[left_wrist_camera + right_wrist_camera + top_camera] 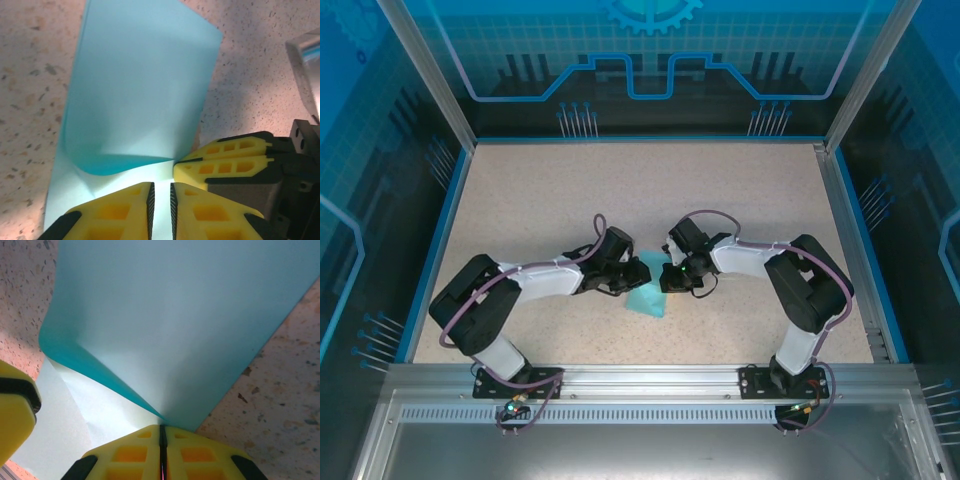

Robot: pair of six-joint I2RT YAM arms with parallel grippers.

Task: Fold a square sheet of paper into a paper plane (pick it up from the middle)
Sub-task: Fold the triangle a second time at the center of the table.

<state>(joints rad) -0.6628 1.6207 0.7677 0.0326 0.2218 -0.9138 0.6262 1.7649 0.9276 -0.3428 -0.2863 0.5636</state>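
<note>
The square sheet of paper (648, 299) is light cyan and lies at the table's middle between both arms. One flap (140, 90) curls up off the lower layer. My right gripper (162, 426) is shut on the sheet (175, 325), pinching it where the raised flap meets the layer below. Its yellow fingers (225, 160) come in from the right in the left wrist view. My left gripper (161, 184) hovers over the flat pale layer, jaws a narrow gap apart with nothing clamped between them. In the top view the left gripper (638, 272) and right gripper (665, 278) nearly touch. The paper plane is not yet folded.
The speckled beige table (620, 190) is bounded by blue side rims (440, 240) and a back wall. An aluminium rail (650, 375) with both arm bases runs along the near edge. One finger (15, 410) of the left gripper sits at the lower left of the right wrist view.
</note>
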